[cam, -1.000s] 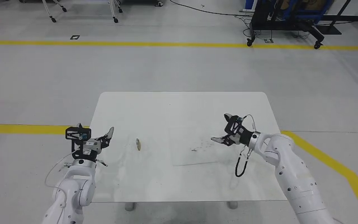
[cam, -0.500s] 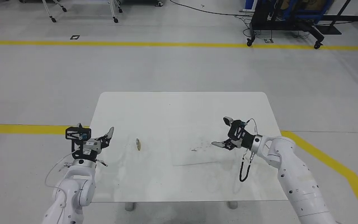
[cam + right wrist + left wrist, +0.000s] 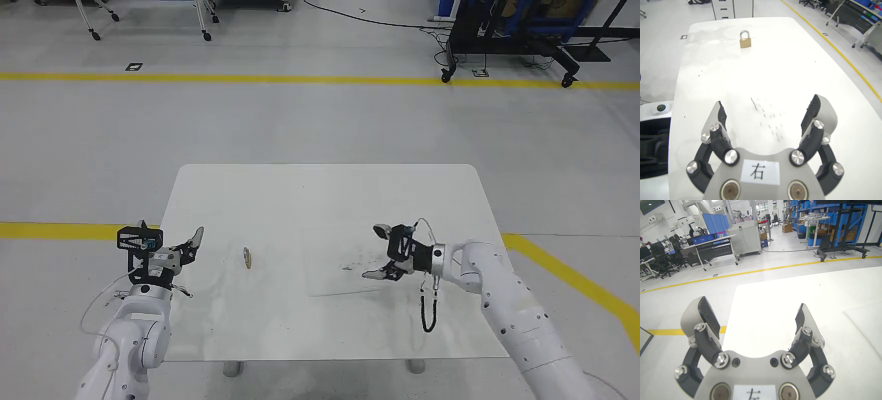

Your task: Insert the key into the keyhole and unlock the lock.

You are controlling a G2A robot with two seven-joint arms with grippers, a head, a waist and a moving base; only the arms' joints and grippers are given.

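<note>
Right pincer point(image 3: 374, 252) advanced toward key point(image 3: 754, 103), jaws apart.

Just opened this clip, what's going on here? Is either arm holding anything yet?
Nothing is held yet: both grippers are open and empty. The right gripper hovers low over the table, just short of a thin dark piece, probably the key. The brass padlock sits farther across the table with its shackle closed, nearer the left gripper, which is at the table's edge. Nothing is in the keyhole yet.
</note>
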